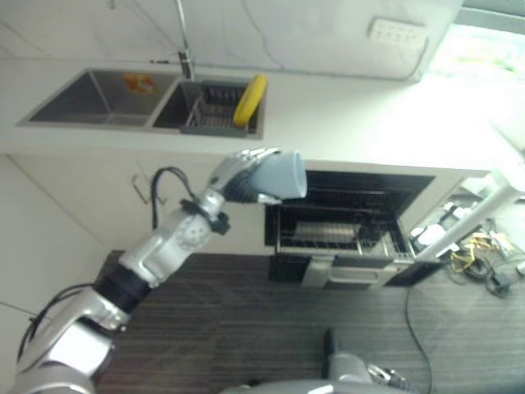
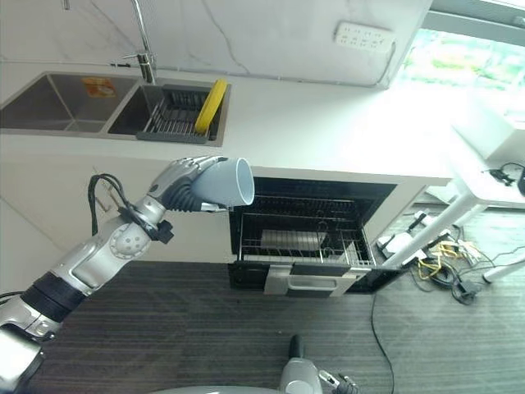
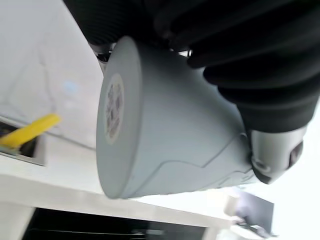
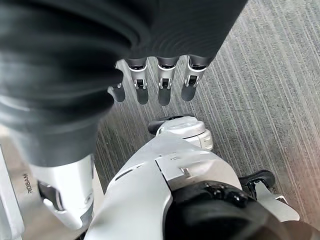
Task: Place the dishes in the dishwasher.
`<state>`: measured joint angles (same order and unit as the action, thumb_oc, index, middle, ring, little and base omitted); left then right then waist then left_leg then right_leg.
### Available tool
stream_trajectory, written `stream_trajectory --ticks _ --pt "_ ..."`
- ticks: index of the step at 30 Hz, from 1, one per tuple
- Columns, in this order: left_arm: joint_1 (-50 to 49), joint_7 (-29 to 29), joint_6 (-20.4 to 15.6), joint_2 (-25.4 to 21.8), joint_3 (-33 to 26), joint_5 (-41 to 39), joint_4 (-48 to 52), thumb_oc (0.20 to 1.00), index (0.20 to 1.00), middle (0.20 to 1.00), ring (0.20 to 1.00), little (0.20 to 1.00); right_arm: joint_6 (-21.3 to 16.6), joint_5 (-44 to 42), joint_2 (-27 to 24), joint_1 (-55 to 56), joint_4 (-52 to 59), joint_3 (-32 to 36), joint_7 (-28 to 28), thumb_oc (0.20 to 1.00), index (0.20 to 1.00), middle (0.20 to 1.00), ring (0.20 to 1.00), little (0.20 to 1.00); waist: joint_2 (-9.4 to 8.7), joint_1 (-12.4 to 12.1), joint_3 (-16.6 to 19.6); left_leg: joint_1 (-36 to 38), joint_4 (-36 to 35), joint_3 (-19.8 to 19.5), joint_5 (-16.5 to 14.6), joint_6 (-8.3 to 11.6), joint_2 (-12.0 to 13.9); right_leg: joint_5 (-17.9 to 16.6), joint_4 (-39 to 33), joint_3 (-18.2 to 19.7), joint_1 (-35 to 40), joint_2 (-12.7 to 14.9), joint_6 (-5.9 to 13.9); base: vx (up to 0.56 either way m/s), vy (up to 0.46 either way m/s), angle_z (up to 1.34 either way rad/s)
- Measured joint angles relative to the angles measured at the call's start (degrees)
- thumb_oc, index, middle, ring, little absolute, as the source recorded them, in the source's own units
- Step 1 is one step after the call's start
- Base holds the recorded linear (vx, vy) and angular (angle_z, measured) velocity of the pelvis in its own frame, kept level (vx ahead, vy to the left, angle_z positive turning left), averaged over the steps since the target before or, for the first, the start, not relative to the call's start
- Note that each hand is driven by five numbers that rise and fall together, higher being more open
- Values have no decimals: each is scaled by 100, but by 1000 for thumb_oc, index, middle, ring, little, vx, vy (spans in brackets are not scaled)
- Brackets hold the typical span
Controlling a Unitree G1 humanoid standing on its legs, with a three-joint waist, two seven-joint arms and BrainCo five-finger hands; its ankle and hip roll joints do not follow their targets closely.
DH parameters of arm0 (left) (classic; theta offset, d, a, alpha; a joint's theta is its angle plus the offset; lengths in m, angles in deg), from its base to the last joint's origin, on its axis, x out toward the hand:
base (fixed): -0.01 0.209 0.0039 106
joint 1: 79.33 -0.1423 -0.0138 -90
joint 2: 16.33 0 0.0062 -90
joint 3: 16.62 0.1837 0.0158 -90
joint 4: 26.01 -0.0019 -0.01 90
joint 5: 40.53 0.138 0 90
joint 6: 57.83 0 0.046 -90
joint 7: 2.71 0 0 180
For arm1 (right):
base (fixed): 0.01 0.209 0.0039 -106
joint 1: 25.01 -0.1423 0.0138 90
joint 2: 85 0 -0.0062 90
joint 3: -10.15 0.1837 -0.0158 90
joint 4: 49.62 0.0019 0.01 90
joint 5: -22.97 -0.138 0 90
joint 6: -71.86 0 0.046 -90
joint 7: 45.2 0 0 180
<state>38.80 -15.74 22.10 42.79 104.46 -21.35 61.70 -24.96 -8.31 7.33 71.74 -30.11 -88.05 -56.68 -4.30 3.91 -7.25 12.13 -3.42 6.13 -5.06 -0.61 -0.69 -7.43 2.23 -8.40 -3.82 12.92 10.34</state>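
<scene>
Grey cup (image 2: 223, 185): gripped sideways in left hand (image 2: 182, 185) fingers, for racking in dishwasher (image 2: 308, 238); right hand (image 4: 150, 75) fingers relaxed, empty.

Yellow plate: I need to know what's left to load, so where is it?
The yellow plate stands on edge in the dish rack in the sink's basin nearer the open dishwasher.

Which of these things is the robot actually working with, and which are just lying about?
In the job: grey cup held in left hand; open dishwasher; yellow plate in sink rack.
Lying about: tap; wall socket; floor cables.
</scene>
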Motion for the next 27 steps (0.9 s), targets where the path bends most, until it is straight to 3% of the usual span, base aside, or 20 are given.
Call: stream_trajectory --ticks 2,3,6,10,11,12,13,15,18,19,20,22,23,25,27 --pt "-156 52 34 251 -57 -6 -125 200 200 200 200 200 -2 29 -71 -83 -7 20 8 1000 1000 1000 1000 1000 428 25 -48 33 38 -90 -63 290 522 126 -296 -127 358 -507 -271 149 -441 28" --pt "-169 97 36 202 -47 -6 -49 200 200 200 200 200 7 34 -36 -89 25 3 7 1000 1000 1000 1000 1000 459 -8 -42 46 72 -41 -40 358 673 19 -633 -184 546 -692 -419 140 -385 16" --pt "-228 97 58 232 -282 -6 45 200 200 200 200 200 25 25 -133 -272 108 -11 25 1000 1000 1000 1000 1000 493 11 -40 204 81 228 163 675 1029 143 -733 -185 762 -1083 -704 113 -293 -12" --pt "-308 66 105 182 -414 -11 403 200 200 200 200 200 18 24 -345 -321 192 -1 128 1000 1000 1000 1000 1000 538 3 -19 -64 661 207 362 875 1254 288 -727 -184 836 -1322 -982 54 -230 -3" --pt "-306 43 93 119 -423 -17 415 200 200 200 200 200 25 23 -363 -341 194 -3 133 1000 1000 1000 1000 1000 493 2 -11 -356 1230 203 380 897 1258 403 -729 -189 827 -1325 -1016 77 -96 4" --pt "-314 14 98 67 -429 -28 395 200 200 200 200 200 27 23 -354 -328 139 -15 141 1000 1000 1000 1000 1000 374 -33 -24 -922 2265 201 479 961 1265 416 -731 -156 844 -1222 -1149 65 2 2" --pt "-341 13 70 73 -431 -33 383 200 200 200 200 200 29 23 -369 -342 64 -11 138 1000 1000 1000 1000 1000 312 -61 -1 -1163 2315 201 348 959 1239 452 -731 -148 863 -1153 -1233 49 21 0" --pt "-338 11 -42 71 -528 -51 421 200 200 200 200 200 34 23 -518 -335 -48 -12 134 1000 1000 1000 1000 1000 436 -99 -24 -1234 995 205 473 920 1168 443 -729 -176 899 -1257 -1228 63 65 -16" --pt "-343 16 -115 155 -545 -45 430 200 200 200 200 200 13 -70 -487 -262 -43 38 122 1000 1000 1000 1000 1000 486 32 13 -1206 583 211 699 807 1071 589 -769 -203 1038 -1384 -1269 152 194 -13" --pt "-352 32 -129 265 -547 -44 443 200 200 200 200 200 -2 -255 -489 -232 -44 162 126 1000 1000 1000 1000 1000 507 34 44 -979 -58 212 767 813 940 634 -765 -169 1022 -1353 -1324 82 98 -1" --pt "-344 37 -136 266 -547 -43 449 200 200 200 200 200 -2 -268 -481 -214 -44 210 124 1000 1000 1000 1000 1000 528 60 57 -934 -177 215 791 784 915 632 -766 -171 1019 -1349 -1320 96 90 -9" --pt "-367 41 -131 309 -546 -41 436 200 200 200 200 200 -22 -383 -418 -20 -47 226 253 1000 1000 1000 1000 1000 734 144 146 -592 -200 212 906 736 907 575 -731 -140 1000 -1385 -1095 87 45 -3" --pt "-369 39 -130 337 -552 -49 435 200 200 200 200 200 -27 -401 -419 74 -45 272 297 1000 1000 1000 1000 1000 846 181 168 -533 -172 199 769 647 909 508 -730 -125 959 -1430 -1082 61 19 -10" --pt "-472 38 -111 369 -619 -146 417 200 200 200 200 200 -30 -572 -252 91 -47 456 464 1000 1000 1000 1000 1000 771 142 162 -507 -170 248 667 542 784 453 -731 -6 924 -1274 -942 63 2 -24" --pt "-614 6 -128 601 -699 -811 400 200 200 200 200 200 -110 -629 -179 94 -40 707 531 1000 1000 1000 1000 1000 686 151 164 -485 -170 310 587 419 626 454 -732 19 891 -1096 -760 46 -31 -15"
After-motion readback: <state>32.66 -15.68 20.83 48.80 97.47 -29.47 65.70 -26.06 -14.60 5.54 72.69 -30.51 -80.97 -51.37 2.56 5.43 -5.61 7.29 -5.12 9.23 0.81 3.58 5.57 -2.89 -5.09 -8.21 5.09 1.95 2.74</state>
